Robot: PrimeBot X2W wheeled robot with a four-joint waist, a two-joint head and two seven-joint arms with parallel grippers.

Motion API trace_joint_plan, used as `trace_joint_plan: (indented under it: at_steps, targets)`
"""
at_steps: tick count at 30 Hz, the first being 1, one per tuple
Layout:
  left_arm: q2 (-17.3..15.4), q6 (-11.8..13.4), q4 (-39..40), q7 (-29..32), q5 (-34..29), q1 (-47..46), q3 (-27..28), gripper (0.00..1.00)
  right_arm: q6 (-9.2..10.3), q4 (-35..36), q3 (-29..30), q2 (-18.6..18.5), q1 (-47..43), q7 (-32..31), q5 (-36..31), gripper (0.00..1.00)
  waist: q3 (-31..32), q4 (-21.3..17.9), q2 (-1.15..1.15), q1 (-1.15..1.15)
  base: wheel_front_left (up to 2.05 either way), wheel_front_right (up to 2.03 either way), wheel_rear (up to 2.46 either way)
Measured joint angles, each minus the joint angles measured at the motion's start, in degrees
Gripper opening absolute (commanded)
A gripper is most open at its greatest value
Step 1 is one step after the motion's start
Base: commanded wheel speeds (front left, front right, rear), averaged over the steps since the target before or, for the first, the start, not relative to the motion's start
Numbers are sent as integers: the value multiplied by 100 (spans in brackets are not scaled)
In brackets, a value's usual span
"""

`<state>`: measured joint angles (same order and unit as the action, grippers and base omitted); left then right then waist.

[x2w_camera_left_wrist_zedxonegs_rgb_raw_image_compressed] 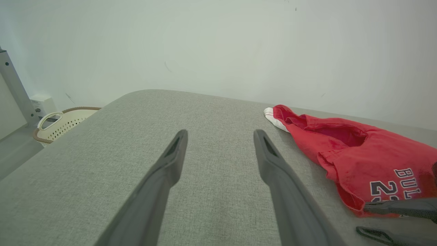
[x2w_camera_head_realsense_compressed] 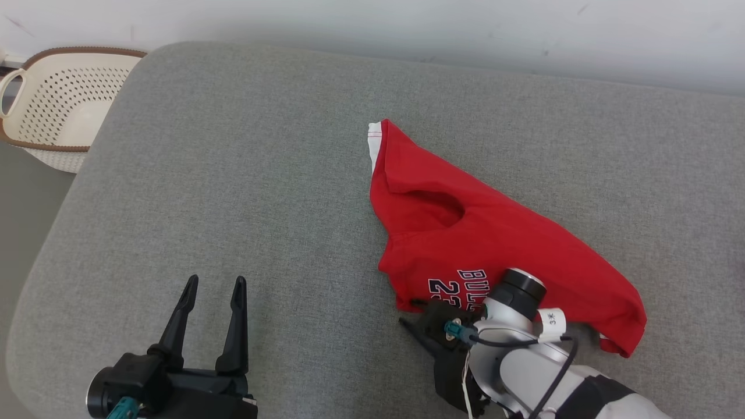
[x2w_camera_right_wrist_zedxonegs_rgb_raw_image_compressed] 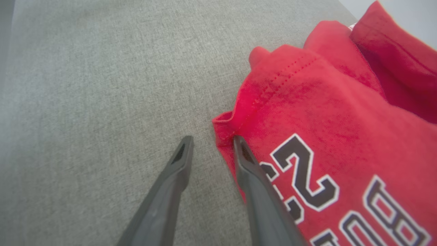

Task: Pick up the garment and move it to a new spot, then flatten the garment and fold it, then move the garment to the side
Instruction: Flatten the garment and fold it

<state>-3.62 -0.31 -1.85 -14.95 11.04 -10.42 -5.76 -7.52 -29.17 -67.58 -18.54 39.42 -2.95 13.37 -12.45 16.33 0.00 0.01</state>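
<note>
Step in hand: first pick-up, approach phase. Garment [x2w_camera_head_realsense_compressed: 495, 244], a red jersey w/ dark lettering, lies rumpled and unfolded on the grey cushion [x2w_camera_head_realsense_compressed: 233, 174], right of centre. Right gripper [x2w_camera_right_wrist_zedxonegs_rgb_raw_image_compressed: 212, 140] sits low at the jersey's near-left corner. Its jaws are part open w/ a narrow gap, one finger over the hem edge, the other on bare cushion beside it; nothing gripped. Left gripper [x2w_camera_head_realsense_compressed: 215, 282] hovers well apart to the left, jaws wide, empty. Basket [x2w_camera_head_realsense_compressed: 58, 105] stands off the cushion's far-left corner. Judgement: nothing lifted yet. Next move reqs. easing fwd so the hem lies between the fingers, closing on it, then lifting. A shallow bite may slip.
</note>
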Motion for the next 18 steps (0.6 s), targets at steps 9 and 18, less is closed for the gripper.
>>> trace_joint_plan:
  at_steps: [9, 18]
  targets:
    - [45, -59, -41, 0, -25, -18, 52, 100, 0, -477, -45, 225, 172, 357, 425, 0, -51, -66, 0, -1, 0, 0, 0]
    - [64, -59, -22, 0, -101, -10, 179, 100, 0, 637, 499, 157, 76, 879, 631, 0, -52, -293, 0, -1, 0, 0, 0]
